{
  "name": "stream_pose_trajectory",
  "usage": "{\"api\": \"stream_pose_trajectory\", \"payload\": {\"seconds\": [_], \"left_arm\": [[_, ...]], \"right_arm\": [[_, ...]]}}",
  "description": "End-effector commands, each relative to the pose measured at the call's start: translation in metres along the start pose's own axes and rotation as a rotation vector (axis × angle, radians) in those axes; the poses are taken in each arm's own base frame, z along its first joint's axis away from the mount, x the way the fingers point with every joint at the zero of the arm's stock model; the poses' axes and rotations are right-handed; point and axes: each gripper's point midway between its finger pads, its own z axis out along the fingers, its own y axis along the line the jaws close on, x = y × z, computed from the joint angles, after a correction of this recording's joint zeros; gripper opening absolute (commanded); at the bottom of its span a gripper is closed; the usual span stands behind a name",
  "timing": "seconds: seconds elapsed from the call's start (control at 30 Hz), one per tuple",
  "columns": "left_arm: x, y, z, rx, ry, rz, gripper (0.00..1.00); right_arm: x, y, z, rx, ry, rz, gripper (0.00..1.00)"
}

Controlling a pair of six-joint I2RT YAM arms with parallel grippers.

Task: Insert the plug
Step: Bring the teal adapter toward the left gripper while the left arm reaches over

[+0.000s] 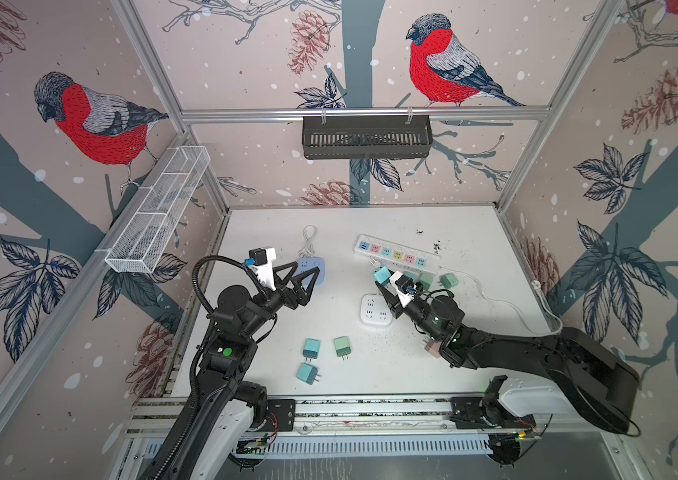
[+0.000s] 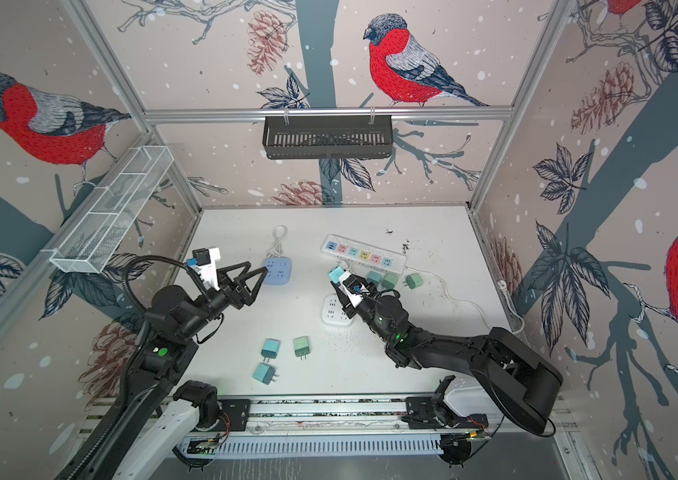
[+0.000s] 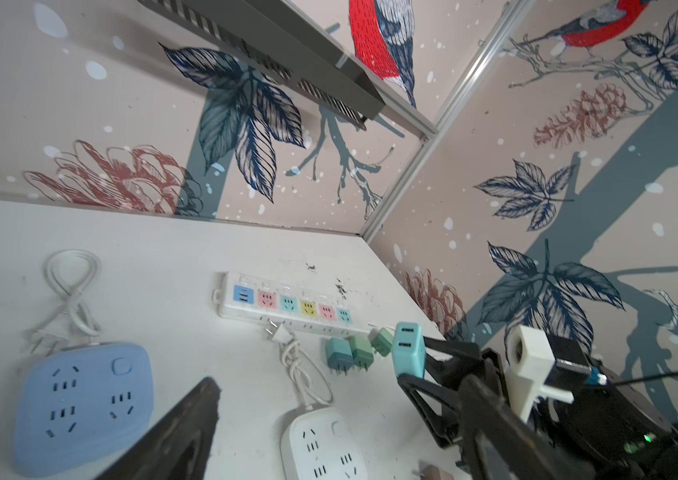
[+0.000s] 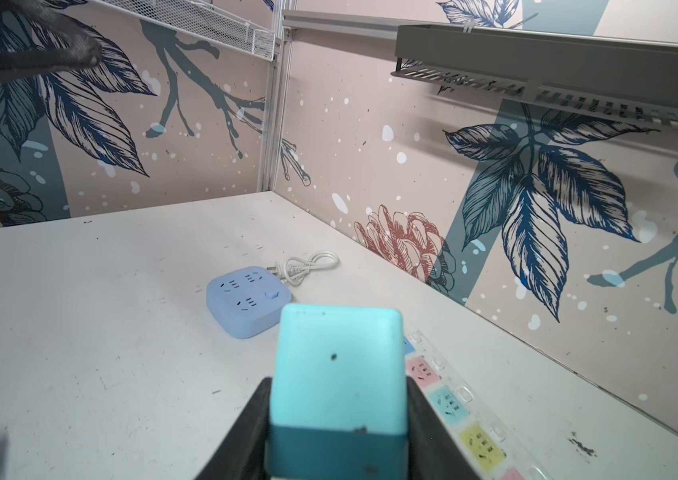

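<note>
I'd square the teal plug point(image 4: 337, 370) over a free socket point(image 1: 375, 249) of the power strip point(image 1: 397, 254), then press straight down without twisting. My right tool point(image 1: 385, 286) is clamped on the plug, held off the surface point(image 1: 391, 374) just beside the strip, arm stretched low toward it. Left tool point(image 2: 258, 267) hangs empty, jaws apart, away from the strip.

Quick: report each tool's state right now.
Left tool: open, holding nothing.
Right tool: closed on the teal plug.
</note>
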Motion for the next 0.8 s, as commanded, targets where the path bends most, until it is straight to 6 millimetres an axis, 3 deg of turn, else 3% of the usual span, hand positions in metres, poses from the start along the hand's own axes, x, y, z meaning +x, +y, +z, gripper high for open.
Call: {"api": "stream_pose_trajectory", "payload": {"seconds": [0.0, 0.17, 0.5, 0.77], "left_arm": [[0.000, -0.020, 0.002, 0.089, -0.015, 0.094, 0.89], [0.016, -0.040, 0.014, 0.160, 0.037, 0.129, 0.89], [0.056, -0.081, 0.052, 0.217, 0.182, 0.207, 0.82], [0.076, -0.076, 0.064, 0.147, 0.226, 0.231, 0.77]], "right_arm": [[-0.027, 0.006, 0.001, -0.044, -0.131, 0.016, 0.01], [-0.020, 0.027, 0.001, -0.124, -0.148, -0.073, 0.00], [-0.015, 0.052, -0.025, 0.004, -0.237, -0.314, 0.00], [-0.023, 0.051, -0.041, 0.024, -0.284, -0.309, 0.00]]}}
